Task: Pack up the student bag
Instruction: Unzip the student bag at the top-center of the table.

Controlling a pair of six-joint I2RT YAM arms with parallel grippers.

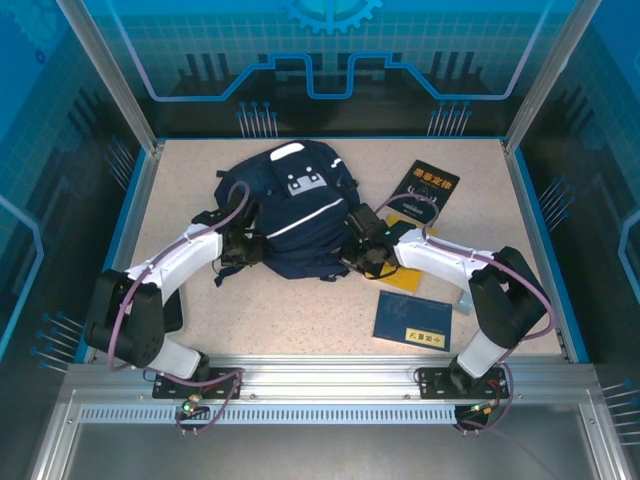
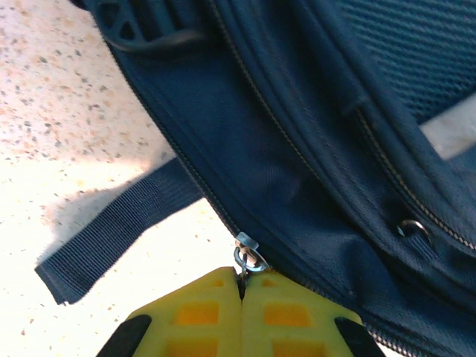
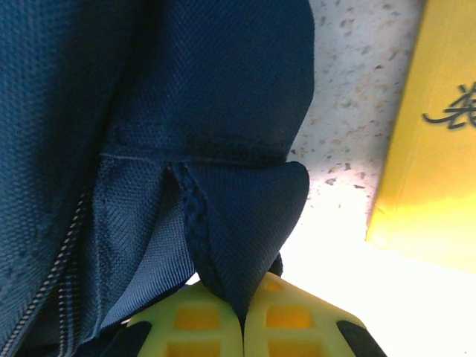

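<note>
While the student bag lies flat near the middle of the speckled worktop, white patch toward the far side, an arm reaches in at each of its near corners. At the bag's near left edge the left tool is closed. Its yellow fingers are pressed together on the zipper pull, whose small metal ring sits right at the fingertips on the zip line. Just left of that, a flat dark strap runs out from under the bag onto the worktop.

At the bag's near right edge the right tool is closed too, its yellow fingers pinching a raised fold of the bag's navy fabric beside a seam. Just right of the bag a yellow book lies flat, partly under the right arm. Further right of the bag, toward the far side, lies a black booklet with yellow characters. Right of the bag and nearer the arm bases lies a blue booklet with a yellow label.
</note>
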